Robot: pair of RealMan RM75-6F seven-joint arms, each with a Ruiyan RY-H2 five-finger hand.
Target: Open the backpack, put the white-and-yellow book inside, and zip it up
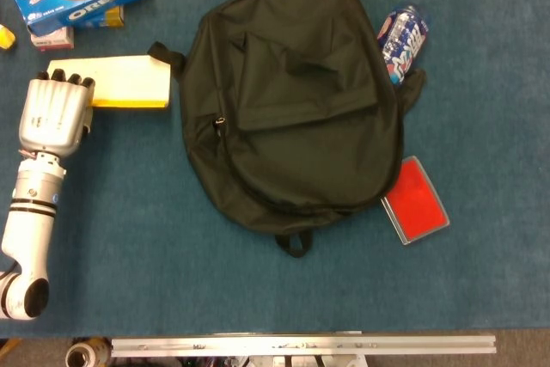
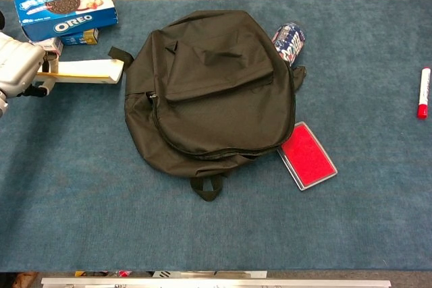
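Blue carpeted table (image 1: 129, 212) with wicker panels behind, seen only in the chest view. The closed black backpack (image 1: 296, 100) lies at centre. Left hand (image 1: 55, 115) grips the near end of the white-and-yellow book (image 1: 120, 83), lifted beside the backpack. The chest view alone shows a red marker (image 2: 423, 92).

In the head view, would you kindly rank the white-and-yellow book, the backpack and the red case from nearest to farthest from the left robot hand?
1. White-and-yellow book: at the left robot hand, held.
2. Backpack: centre, to the right.
3. Red case: beyond the backpack's lower right.
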